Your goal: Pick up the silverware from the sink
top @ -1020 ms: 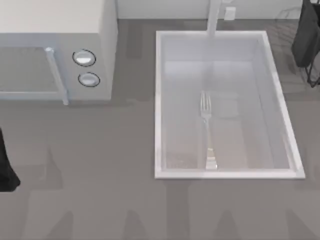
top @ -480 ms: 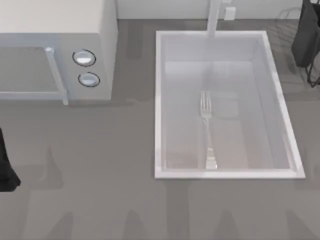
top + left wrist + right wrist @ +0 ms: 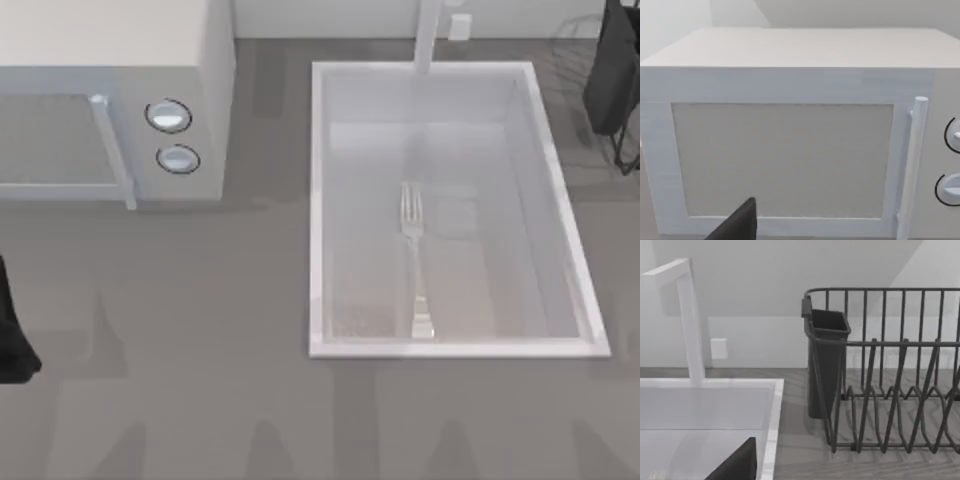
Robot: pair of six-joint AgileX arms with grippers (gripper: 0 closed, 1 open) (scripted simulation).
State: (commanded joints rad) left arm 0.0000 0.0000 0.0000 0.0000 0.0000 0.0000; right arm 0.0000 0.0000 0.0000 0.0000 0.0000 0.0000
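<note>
The sink [image 3: 318,200] occupies the centre-right of the top view and holds one item: the silverware [image 3: 414,262], lying flat on the basin floor (tines toward the faucet [image 3: 427,35]). The dish rack [image 3: 890,370] beside the sink carries a dark cutlery cup [image 3: 827,360]. Finger state of both grippers cannot be told.

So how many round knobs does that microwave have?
2. Both sit on the microwave front, right of its door handle: one knob above, the other knob directly below it. The left wrist view shows both at its edge, partly cut off.
</note>
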